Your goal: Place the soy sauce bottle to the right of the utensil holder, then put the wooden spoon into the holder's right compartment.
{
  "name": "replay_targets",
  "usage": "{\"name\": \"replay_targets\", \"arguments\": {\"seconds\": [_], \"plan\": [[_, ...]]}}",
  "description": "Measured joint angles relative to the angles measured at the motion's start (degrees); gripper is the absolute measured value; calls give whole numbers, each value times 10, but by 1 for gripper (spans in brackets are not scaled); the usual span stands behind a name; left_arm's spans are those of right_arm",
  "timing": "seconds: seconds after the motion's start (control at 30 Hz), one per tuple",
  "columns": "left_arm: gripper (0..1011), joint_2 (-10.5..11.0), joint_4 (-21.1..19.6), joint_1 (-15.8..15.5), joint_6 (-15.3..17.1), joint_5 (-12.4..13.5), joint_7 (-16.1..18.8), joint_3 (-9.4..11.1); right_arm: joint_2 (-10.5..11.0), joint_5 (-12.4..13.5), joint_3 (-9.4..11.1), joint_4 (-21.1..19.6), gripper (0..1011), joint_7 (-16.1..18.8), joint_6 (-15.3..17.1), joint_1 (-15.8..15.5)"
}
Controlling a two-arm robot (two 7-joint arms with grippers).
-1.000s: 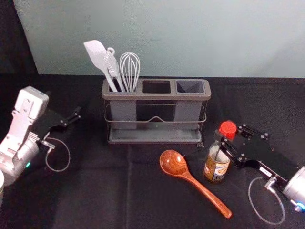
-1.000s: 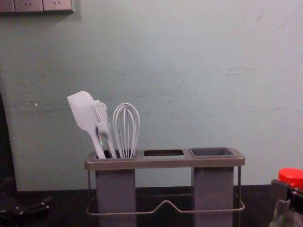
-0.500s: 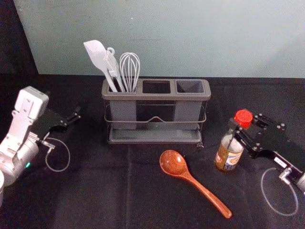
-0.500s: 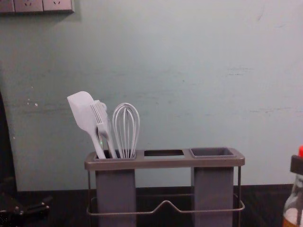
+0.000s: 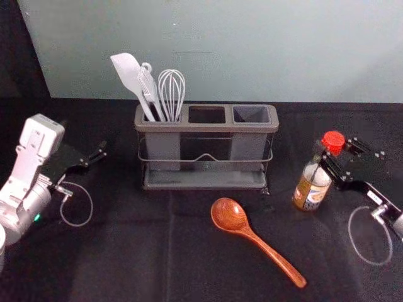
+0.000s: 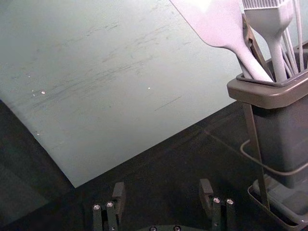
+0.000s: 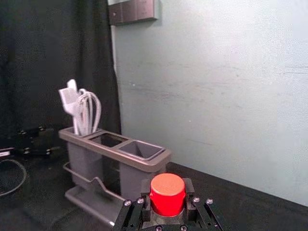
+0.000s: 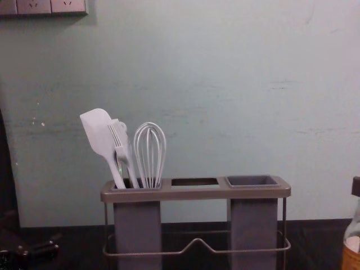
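Taking the utensil holder as the centre of a clock, with twelve on the side away from the robot, I see the clear soy sauce bottle with a round red cap (image 5: 312, 187) out near four o'clock. Its lower part is amber, wrapped in a colourful label; the shoulder above is see-through. The right gripper (image 5: 338, 155) is closed around it just under the cap, one finger on either side. Whether the base touches the table (image 5: 126, 251), draped in black cloth, I can't tell.

The reddish-brown wooden spoon (image 5: 230, 215) lies at about five o'clock, glossy and grained, its round bowl nearest the holder and its slim handle slanting off towards four o'clock, apart from the bottle.

The grey-brown three-compartment utensil holder (image 5: 208, 128) stands upright, with a white spatula (image 5: 128, 70), a white brush (image 5: 148, 88) and a pale whisk (image 5: 171, 93) in its left compartment.

Over at nine o'clock, the left gripper (image 5: 96, 155) is parked with its fingers spread, well apart from the holder.
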Motion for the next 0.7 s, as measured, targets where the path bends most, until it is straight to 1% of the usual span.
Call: {"name": "replay_targets", "arguments": {"seconds": [0.07, 0.1, 0.17, 0.23, 0.3, 0.33, 0.4, 0.43, 0.67, 0.7], "plan": [[1005, 0, 0, 0, 0, 0, 0, 0, -6, -2, -3, 9, 390, -1, 0, 9], [1005, 0, 0, 0, 0, 0, 0, 0, -12, -4, -6, 18, 390, -4, 1, 19], [1005, 0, 0, 0, 0, 0, 0, 0, -15, -5, -8, 23, 390, -6, 1, 23], [1005, 0, 0, 0, 0, 0, 0, 0, -29, -14, -16, 41, 390, -13, 1, 42], [1005, 0, 0, 0, 0, 0, 0, 0, -36, -19, -21, 51, 390, -18, 2, 52], [1005, 0, 0, 0, 0, 0, 0, 0, -44, -24, -26, 63, 390, -22, 3, 63], [1005, 0, 0, 0, 0, 0, 0, 0, -51, -29, -30, 74, 390, -25, 4, 72], [1005, 0, 0, 0, 0, 0, 0, 0, -57, -33, -33, 85, 392, -27, 4, 82], [1005, 0, 0, 0, 0, 0, 0, 0, -81, -41, -43, 128, 390, -29, 3, 117], [1005, 0, 0, 0, 0, 0, 0, 0, -81, -41, -43, 128, 390, -29, 3, 117]]}}
